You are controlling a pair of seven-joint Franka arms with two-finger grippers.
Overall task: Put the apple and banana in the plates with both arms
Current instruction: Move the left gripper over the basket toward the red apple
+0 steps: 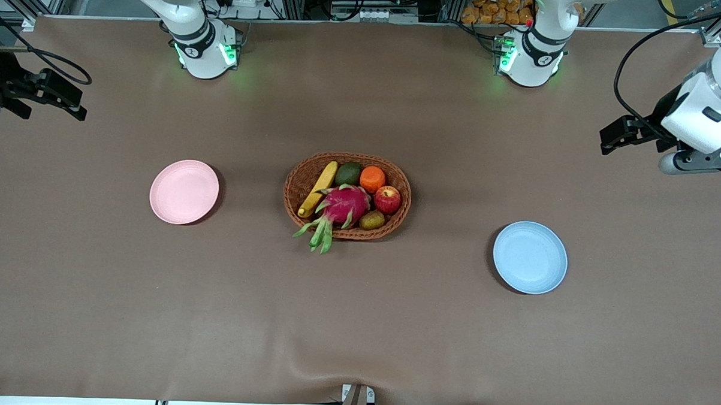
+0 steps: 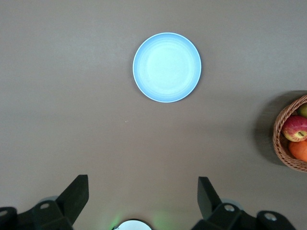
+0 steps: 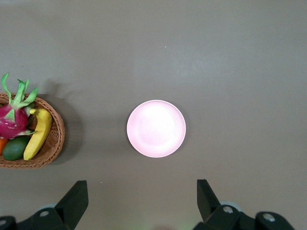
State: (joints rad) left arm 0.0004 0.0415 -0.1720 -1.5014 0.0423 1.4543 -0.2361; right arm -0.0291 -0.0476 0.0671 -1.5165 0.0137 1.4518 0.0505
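Observation:
The red apple (image 1: 387,199) and the yellow banana (image 1: 318,189) lie in the wicker basket (image 1: 289,191) at the table's middle. The pink plate (image 1: 184,191) sits bare toward the right arm's end. The blue plate (image 1: 530,257) sits bare toward the left arm's end, nearer the front camera. My left gripper (image 1: 610,138) is open and empty, high over the table's left-arm end; its wrist view shows the blue plate (image 2: 167,67) and the apple (image 2: 295,128). My right gripper (image 1: 76,104) is open and empty, high over the right-arm end; its wrist view shows the pink plate (image 3: 156,128) and the banana (image 3: 37,134).
The basket also holds a magenta dragon fruit (image 1: 343,207), an orange (image 1: 372,179), an avocado (image 1: 348,174) and a small brown kiwi (image 1: 372,220). The brown table cover (image 1: 356,322) has a small wrinkle at its front edge.

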